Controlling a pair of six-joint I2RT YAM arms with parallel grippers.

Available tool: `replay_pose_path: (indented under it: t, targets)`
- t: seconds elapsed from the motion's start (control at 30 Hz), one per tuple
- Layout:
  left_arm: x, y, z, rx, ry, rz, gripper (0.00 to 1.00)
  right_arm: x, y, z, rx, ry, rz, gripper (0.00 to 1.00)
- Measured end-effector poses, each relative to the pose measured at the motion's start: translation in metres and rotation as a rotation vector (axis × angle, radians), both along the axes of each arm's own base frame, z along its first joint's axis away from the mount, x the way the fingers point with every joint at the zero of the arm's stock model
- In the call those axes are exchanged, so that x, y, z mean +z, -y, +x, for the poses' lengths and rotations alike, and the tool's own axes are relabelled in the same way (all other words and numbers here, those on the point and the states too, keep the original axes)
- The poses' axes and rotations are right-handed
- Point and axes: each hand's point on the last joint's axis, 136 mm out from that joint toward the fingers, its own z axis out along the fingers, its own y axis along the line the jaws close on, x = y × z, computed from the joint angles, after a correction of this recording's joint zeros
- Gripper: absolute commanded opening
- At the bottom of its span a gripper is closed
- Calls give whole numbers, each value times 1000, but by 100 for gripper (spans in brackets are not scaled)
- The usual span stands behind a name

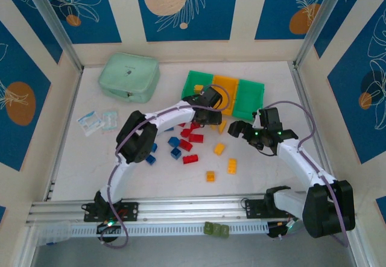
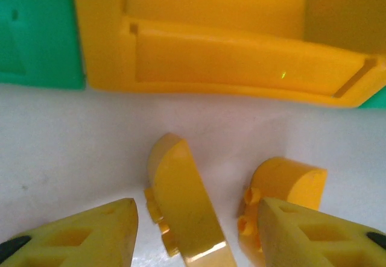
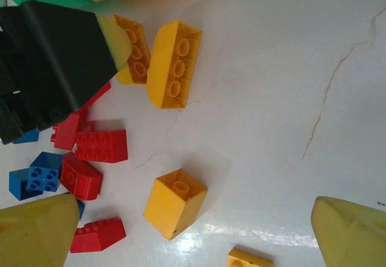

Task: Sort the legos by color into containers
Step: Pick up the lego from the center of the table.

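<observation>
left gripper [image 2: 193, 225]: half open, a yellow lego [image 2: 181, 207] between its fingers, second one [image 2: 283, 185] beside
right gripper [image 3: 193, 219]: wide, gripping nothing
containers [image 2: 229, 56]: just ahead
in the way: red and blue legos [image 1: 194, 138] beside left arm [image 1: 160, 117]
aside: mint case [image 1: 128, 76]

From high above the near edge, looking steeply down, far enough off to take in the whole table [image 1: 169, 182], bins [image 1: 223, 92] at upper centre. From the left wrist, low and very close, facing the orange bin [image 2: 229, 56] at top, two yellow bricks [image 2: 181, 207] at lower centre. From the right wrist, higher, looking almost straight down on the same yellow bricks [image 3: 175, 65] at upper left.
</observation>
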Motion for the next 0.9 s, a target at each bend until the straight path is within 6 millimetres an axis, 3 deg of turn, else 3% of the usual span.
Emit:
replay_pose_path:
  t: [0.33, 0.7, 0.9]
  targets:
    - [-26, -3, -3, 1, -42, 45, 39, -2, -1, 0, 2, -9, 8, 99]
    - [-27, -4, -4, -11, -40, 51, 16, -2, -3, 0, 11, -8, 17, 99]
    - [-21, -10, -10, -13, -33, 44, 9, -1, -4, 0, 15, -8, 19, 99]
